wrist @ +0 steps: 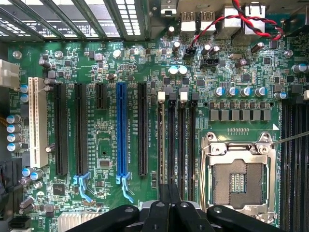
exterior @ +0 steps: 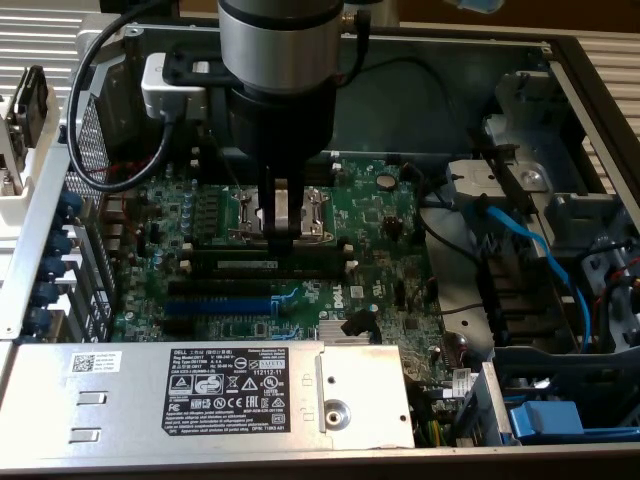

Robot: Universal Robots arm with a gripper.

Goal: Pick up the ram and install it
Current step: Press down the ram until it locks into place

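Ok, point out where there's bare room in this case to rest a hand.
Bare: the grey panel beyond the motherboard, and the flat labelled metal cover in the exterior view's foreground. Crowded: the memory slots under the tool, and the blue cables on the exterior view's right.

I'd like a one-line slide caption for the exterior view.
Robot gripper, shut, presses down at the ram seated among the memory slots of a green motherboard.

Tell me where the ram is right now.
In the exterior view the ram lies along a black memory slot on the green motherboard, just in front of the CPU socket, with the shut gripper pressing down on its middle.
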